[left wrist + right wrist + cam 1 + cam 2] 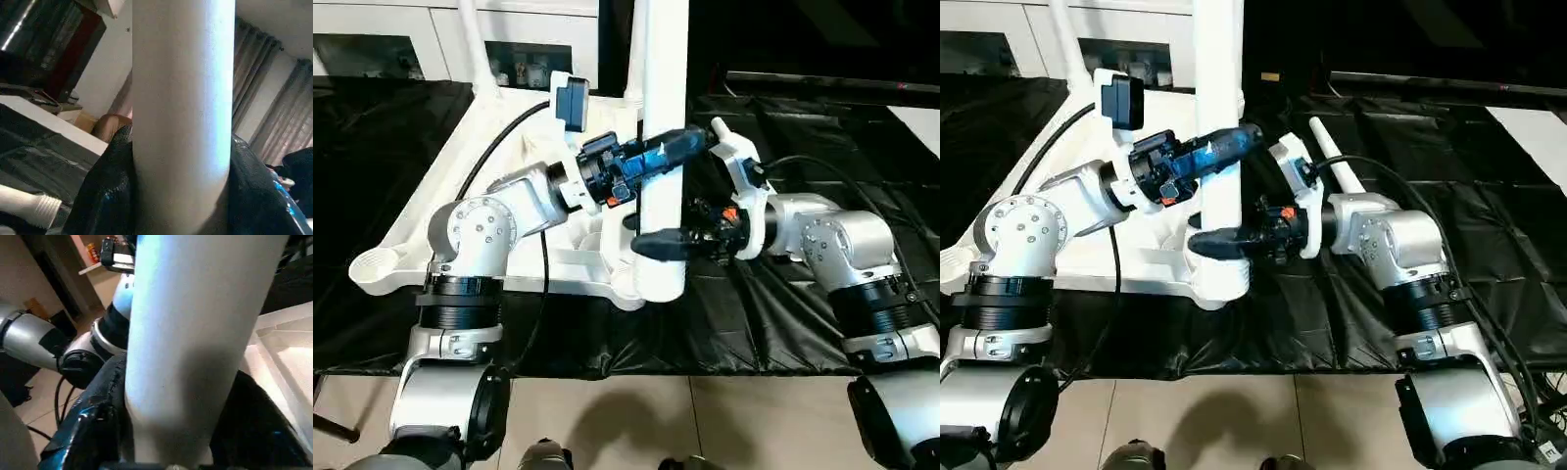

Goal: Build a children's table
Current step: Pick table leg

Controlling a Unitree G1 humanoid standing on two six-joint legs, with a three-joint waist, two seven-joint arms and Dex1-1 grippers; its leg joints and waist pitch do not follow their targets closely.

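Observation:
The white table top (460, 196) lies upside down on a black sheet. A white leg (664, 117) is held upright in the air near its near right corner socket (658, 284). My left gripper (668, 152) is shut on this leg about halfway up, its black fingers (102, 196) on either side. My right gripper (661, 243) is shut on the same leg lower down, just above its lower end, with fingers (93, 426) hugging the tube. Two more legs stand in the far left corner (470, 39) and far right corner (634, 49). Another leg (1340, 166) lies loose on the sheet to the right.
The black sheet (803, 323) covers a work table under the table top, with tiles (656, 421) at its near edge. A white cabinet with glass doors (372, 49) stands behind on the left. A dark low piece of furniture (822, 83) is at the back right.

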